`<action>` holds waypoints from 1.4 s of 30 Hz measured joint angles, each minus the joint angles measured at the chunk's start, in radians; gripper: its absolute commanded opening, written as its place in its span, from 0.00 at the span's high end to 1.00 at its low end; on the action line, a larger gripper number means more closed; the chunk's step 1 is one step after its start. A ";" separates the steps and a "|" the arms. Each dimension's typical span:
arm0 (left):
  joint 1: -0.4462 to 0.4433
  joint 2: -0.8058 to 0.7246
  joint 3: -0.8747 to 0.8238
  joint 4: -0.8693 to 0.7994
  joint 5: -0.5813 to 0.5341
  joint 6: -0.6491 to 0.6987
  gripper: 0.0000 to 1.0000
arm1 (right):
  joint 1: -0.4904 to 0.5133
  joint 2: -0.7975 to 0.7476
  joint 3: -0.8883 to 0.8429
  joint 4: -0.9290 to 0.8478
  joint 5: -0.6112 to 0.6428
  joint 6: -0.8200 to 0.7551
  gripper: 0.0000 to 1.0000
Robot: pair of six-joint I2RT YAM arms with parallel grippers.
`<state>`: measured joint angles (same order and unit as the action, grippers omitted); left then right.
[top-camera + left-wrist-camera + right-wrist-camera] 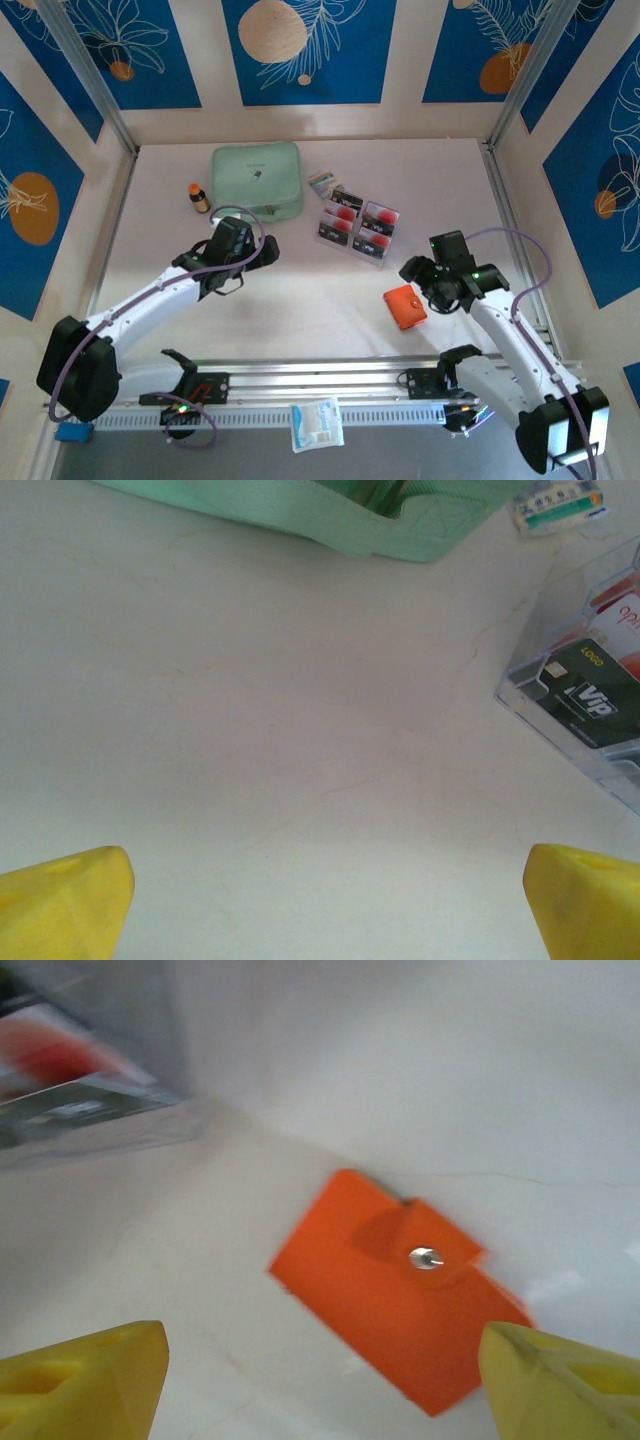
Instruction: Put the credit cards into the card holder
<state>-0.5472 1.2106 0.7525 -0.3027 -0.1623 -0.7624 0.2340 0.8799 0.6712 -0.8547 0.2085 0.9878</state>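
One wrist view shows snap (426, 1257) on card holder (375, 1290).

Orange card holder (380, 1300), red-circled credit cards (358, 228), mint-green pouch (257, 180), blue leaf-patterned walls (310, 50)

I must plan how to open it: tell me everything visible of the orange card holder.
The card holder is a small orange-red wallet, smooth and leather-like, folded shut, its tab fastened by a silver snap. It lies flat, skewed, on the white table, below the open right claw; only the table visibly touches it.
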 measured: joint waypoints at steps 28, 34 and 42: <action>0.000 0.028 0.000 0.035 0.033 -0.019 0.00 | -0.084 0.112 -0.175 0.116 -0.159 0.120 0.35; -0.004 0.029 0.000 0.034 0.032 -0.020 0.00 | -0.084 0.070 -0.217 0.131 -0.187 0.124 0.47; -0.017 0.042 0.001 0.034 0.032 -0.026 0.00 | -0.084 0.041 -0.224 0.140 -0.211 0.116 0.79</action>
<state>-0.5644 1.2522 0.7536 -0.2684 -0.1303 -0.7887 0.1501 0.9207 0.4469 -0.7147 -0.0021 1.1034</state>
